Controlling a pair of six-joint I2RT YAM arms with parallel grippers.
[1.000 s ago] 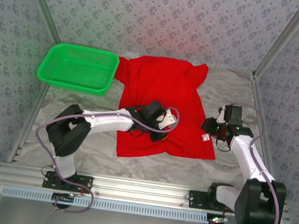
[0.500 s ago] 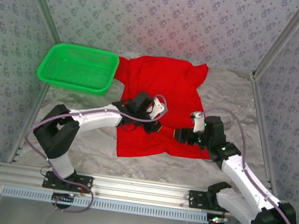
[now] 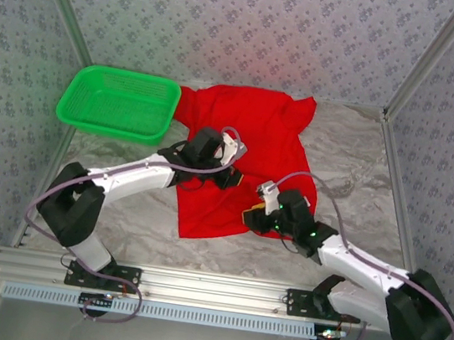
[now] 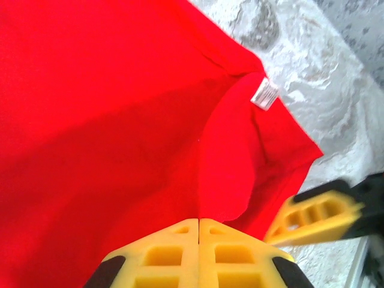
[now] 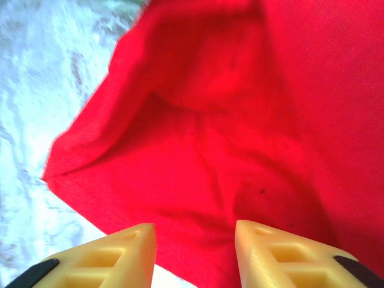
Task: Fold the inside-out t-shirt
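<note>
The inside-out t-shirt [image 3: 249,131] is bright red and lies across the middle of the table, its lower right part bunched inwards. My left gripper [image 3: 227,178] sits over the shirt's middle, shut on a pinched fold of red cloth [image 4: 198,221]. The small white tag [image 4: 264,93] shows at a seam beyond that fold. My right gripper [image 3: 254,217] is low at the shirt's lower right edge. It stands open [image 5: 195,237], with the red hem and rumpled cloth [image 5: 198,150] just ahead of its fingertips. One of its yellow fingers [image 4: 312,213] shows in the left wrist view.
A green plastic basket [image 3: 118,102] stands at the back left, touching the shirt's sleeve. Grey marbled table surface [image 3: 356,154] lies to the right of the shirt and along the front. Patterned walls close in the sides and back.
The right arm swung in from the right side to the shirt's lower right edge. The left gripper moved up and left with its pinch of cloth, and the lower right corner drew inwards.
</note>
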